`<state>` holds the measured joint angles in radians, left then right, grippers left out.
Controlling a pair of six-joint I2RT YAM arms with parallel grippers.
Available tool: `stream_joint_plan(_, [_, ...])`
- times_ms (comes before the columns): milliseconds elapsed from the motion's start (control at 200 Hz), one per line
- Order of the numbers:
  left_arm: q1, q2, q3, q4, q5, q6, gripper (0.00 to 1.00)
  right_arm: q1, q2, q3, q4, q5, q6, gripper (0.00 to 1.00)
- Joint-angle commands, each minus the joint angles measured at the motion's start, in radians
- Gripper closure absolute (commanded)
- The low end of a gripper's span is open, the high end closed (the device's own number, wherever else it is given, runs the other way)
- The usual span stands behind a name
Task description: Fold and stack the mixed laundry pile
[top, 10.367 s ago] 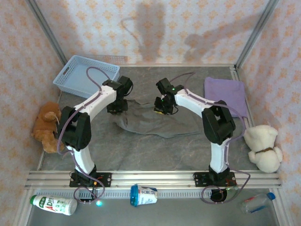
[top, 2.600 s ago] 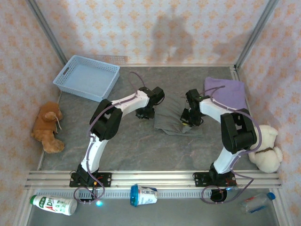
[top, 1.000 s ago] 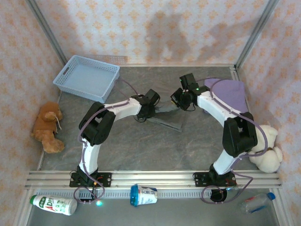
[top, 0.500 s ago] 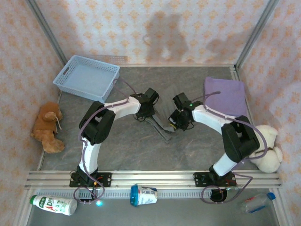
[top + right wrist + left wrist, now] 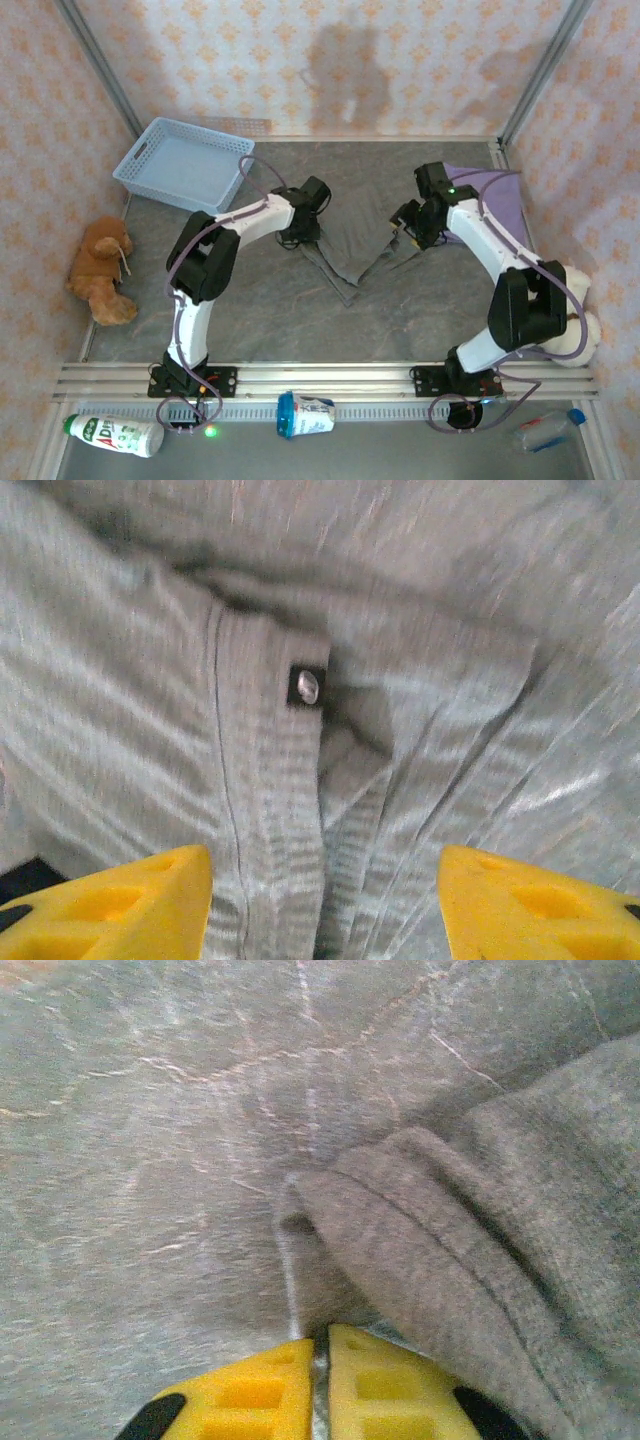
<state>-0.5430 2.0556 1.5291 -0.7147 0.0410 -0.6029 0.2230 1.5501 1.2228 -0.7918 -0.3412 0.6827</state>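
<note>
— What's on the tabletop [image 5: 260,310] from where you stand?

— The grey top [image 5: 350,258] lies crumpled mid-table, spread in a shallow V between the two arms. The lavender T-shirt [image 5: 500,192] lies flat in the far right corner, well apart from it.

— And the left gripper [image 5: 320,1335]?

— Low at the top's left end, its yellow fingers pressed nearly together with only a slit between them. A thick fold of the grey cloth runs right up to the tips. Whether any of it is pinched, I cannot tell.

— The right gripper [image 5: 320,852]?

— Spread wide and holding nothing, poised over the right end of the same garment. Straight ahead of it, a small metal stud [image 5: 308,686] sits on a ribbed band of the fabric.

— Anything else around?

— A light blue basket [image 5: 185,165] at the far left, and a brown plush bear [image 5: 100,270] by the left wall.
</note>
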Motion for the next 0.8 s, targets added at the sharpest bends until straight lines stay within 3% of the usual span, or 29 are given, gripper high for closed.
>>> stream_joint_plan(0, [0.001,-0.119,0.031,-0.178,0.010,0.140,0.80,0.001,0.086,0.059,-0.028,0.048,-0.111,0.39])
stream_joint_plan(85, [0.001,-0.185,0.014,-0.190,0.068,0.125,0.74,0.001,0.139,0.074,0.014,0.027,-0.121,0.37])
stream_joint_plan(210, [-0.001,-0.220,-0.019,-0.066,0.181,0.037,0.72,0.002,0.179,0.031,0.127,-0.062,-0.067,0.36])
stream_joint_plan(430, [-0.001,-0.025,0.150,0.040,0.222,-0.011,0.73,0.008,0.234,-0.027,0.258,-0.093,-0.020,0.41])
stream_joint_plan(475, [-0.001,0.028,0.189,0.031,0.221,-0.009,0.74,0.007,0.246,-0.025,0.266,-0.087,-0.016,0.49])
stream_joint_plan(540, [-0.001,0.094,0.222,0.011,0.197,-0.005,0.74,0.008,0.249,-0.016,0.273,-0.076,-0.012,0.73])
stream_joint_plan(640, [0.001,0.178,0.234,-0.043,0.155,-0.025,0.77,0.008,0.208,0.003,0.224,-0.051,-0.008,0.99])
stream_joint_plan(796, [0.000,0.196,0.170,-0.030,0.097,-0.093,0.78,0.026,0.009,-0.034,0.028,0.004,0.047,1.00])
